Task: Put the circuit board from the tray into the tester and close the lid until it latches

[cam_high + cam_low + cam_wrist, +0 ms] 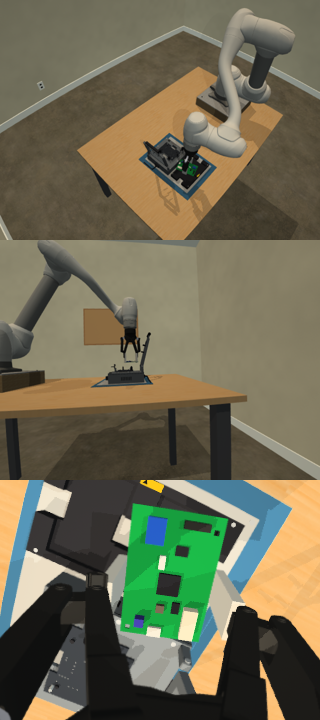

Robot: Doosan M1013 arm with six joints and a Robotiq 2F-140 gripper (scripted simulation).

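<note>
The green circuit board point(192, 171) point(131, 361) point(172, 570) is face up in the air. My gripper point(188, 166) point(131, 360) point(169, 577) is shut on its two long edges, over the tray's side near the tester. The board's white connector point(188, 624) is at the end toward the tester. The black tray point(186, 183) point(95, 510) lies below; the board hides part of it. The tester point(167, 169) point(113, 378) stands beside the tray. Its lid point(158, 156) point(145, 351) stands open, leaning slightly back. The latch hook point(114, 367) stands opposite the hinge. The locating pins are too small to tell.
A blue mat point(189, 195) point(98, 385) point(276, 511) lies under tester and tray on the wooden table point(124, 129) point(180, 392). The raised lid rises close to my gripper's height in the exterior view. A yellow label point(198, 175) point(152, 485) is on the tray.
</note>
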